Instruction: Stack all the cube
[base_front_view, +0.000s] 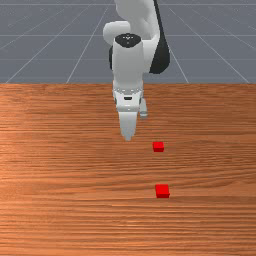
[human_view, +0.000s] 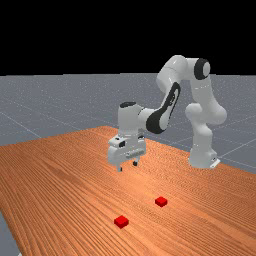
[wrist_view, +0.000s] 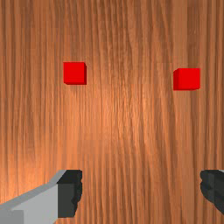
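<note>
On orange-brown surface (base_front_view: 60, 160), see base-side red cube (base_front_view: 158, 147) well apart from outer red cube (base_front_view: 162, 191), 0 stacked; likely at pre-pick, so with claw (human_view: 127, 166) raised, spread and empty, line up over 1, descend, grip.

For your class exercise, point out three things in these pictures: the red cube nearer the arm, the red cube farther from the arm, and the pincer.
Nearer cube (base_front_view: 158, 145): front view, on its top face.
Farther cube (human_view: 121, 219): far view, on its top face.
Pincer (human_view: 127, 166): far view, midway between its fingertips.
</note>
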